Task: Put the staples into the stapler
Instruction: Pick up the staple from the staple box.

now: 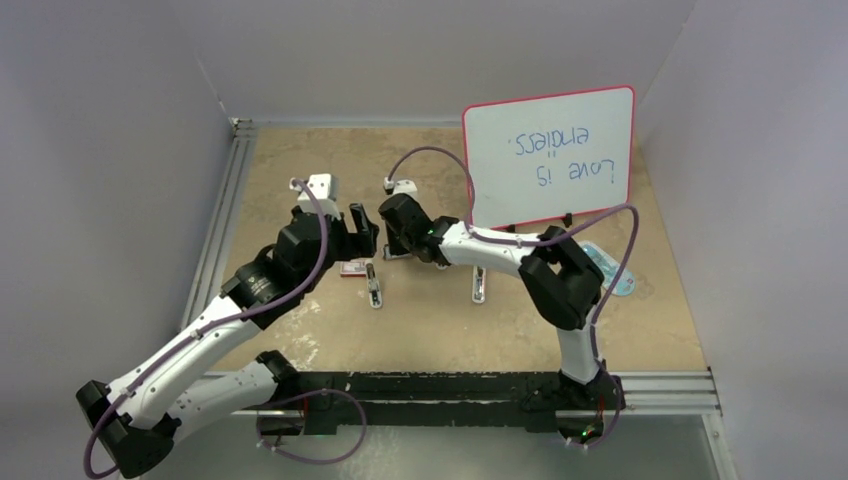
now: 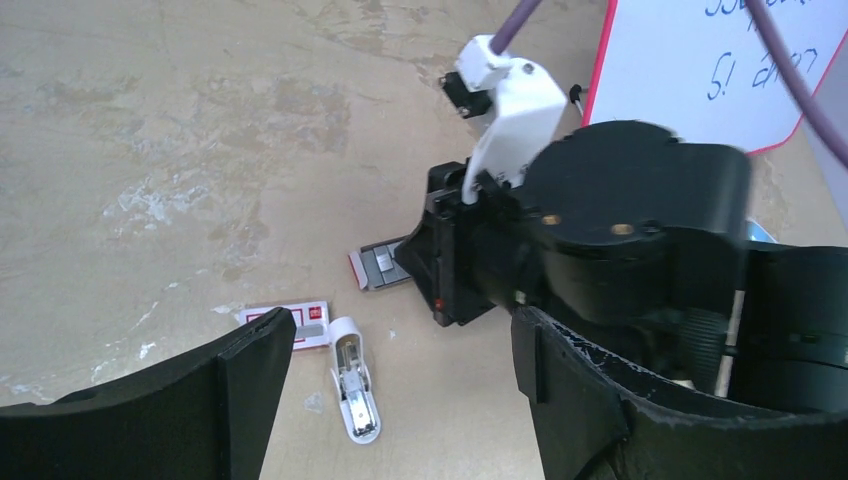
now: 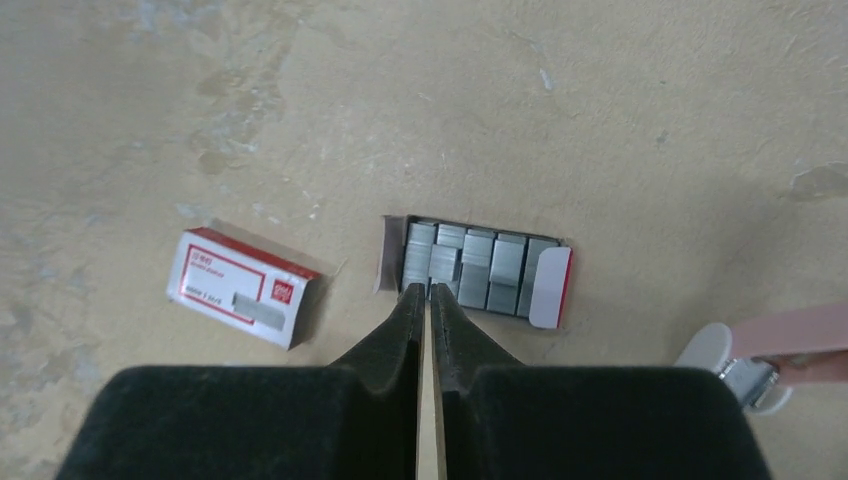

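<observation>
The staples lie as silvery strips in a small grey tray with a white-and-red flap. My right gripper points down at the tray's near edge. Its jaws are shut to a thin slit, and no strip shows between them. The red-and-white staple box lies to the left of the tray. A white stapler lies open beside the box, its metal channel facing up. A pink stapler shows at the right edge. My left gripper hovers open above the white stapler, holding nothing.
A pink-framed whiteboard with handwriting stands at the back right. A light blue object lies behind the right arm. The two wrists are close together over the tray. A metal rail runs along the left side.
</observation>
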Available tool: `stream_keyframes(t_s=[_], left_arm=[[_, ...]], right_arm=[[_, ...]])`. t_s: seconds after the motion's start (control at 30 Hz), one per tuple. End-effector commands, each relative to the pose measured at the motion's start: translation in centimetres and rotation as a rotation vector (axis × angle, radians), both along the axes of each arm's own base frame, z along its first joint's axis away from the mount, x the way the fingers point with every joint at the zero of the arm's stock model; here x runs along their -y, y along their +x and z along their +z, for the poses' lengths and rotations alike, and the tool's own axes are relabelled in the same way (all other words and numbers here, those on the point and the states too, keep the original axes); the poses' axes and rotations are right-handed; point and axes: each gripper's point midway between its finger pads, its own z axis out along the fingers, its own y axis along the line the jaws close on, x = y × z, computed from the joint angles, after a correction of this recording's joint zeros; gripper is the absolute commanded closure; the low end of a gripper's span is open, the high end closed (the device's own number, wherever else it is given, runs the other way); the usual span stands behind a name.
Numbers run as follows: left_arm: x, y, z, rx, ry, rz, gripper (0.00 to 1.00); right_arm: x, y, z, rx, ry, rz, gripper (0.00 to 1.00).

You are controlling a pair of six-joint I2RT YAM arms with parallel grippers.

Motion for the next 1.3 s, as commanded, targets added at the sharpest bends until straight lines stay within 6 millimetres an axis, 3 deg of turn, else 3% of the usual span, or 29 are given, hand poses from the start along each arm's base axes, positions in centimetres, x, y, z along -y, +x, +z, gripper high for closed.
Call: stream_keyframes(t_s=[0.0,0.17,0.83,1.27], left_arm=[[0.4,0.5,1.2,0.018,-0.04,0.007,0.2],[0.6,0.4,0.7,0.003,-0.035,0.004,0.2],[0.8,0.8,-0.3,-0.024,-0.015,0.01,0.18],[0.8,0.9,-0.7,-0.034,-0.007,0.014,0.17]], right_arm=[[-0.4,1.5,0.6,0.015,-0.009,-0.077,0.93],[0.2,1.5,-1.2,-0.021,-0.066,-0.107,0.88],[1.8,1.9,-2.9,-0.012,-0.152,-0.157,0.66],[1.9,2.2,-3.7,-0.005,-0.173,-0.153,0.71]])
